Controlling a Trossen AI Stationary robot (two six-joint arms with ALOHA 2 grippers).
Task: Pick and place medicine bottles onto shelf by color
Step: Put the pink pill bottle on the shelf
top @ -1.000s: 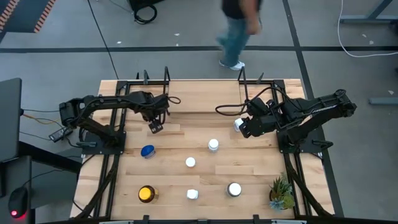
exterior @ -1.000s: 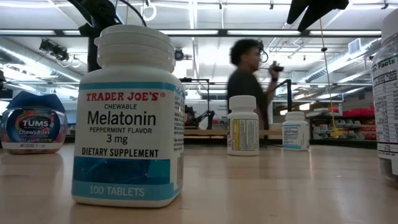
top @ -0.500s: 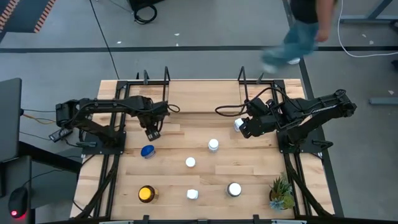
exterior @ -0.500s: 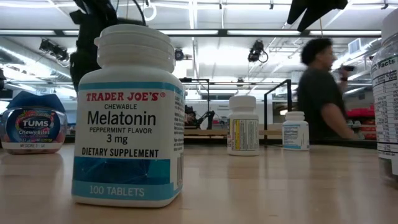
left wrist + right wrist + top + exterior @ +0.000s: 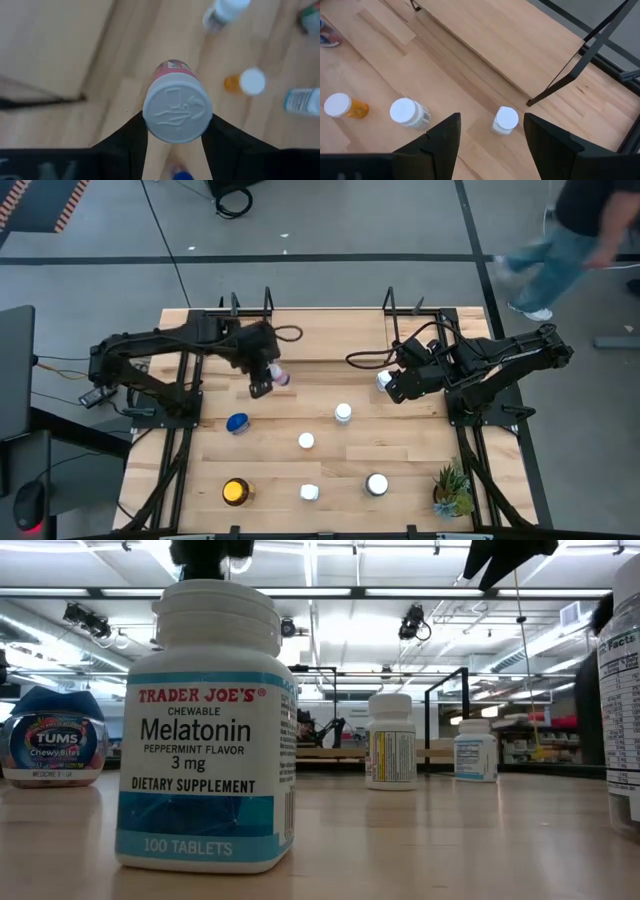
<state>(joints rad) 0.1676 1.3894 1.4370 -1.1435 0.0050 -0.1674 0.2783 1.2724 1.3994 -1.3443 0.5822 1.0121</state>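
The left gripper (image 5: 172, 134) is clamped on a red-banded bottle (image 5: 175, 102) with a grey embossed cap, held above the wooden tabletop (image 5: 400, 445) just at 6 o'clock of the shelf (image 5: 330, 335). The right gripper (image 5: 490, 132) stands open above a white-capped bottle (image 5: 505, 120) near the shelf's black upright. Contents are not visible; at 7 o'clock stand what appear to be a blue-lidded bottle (image 5: 237, 422) and an amber bottle (image 5: 235, 492).
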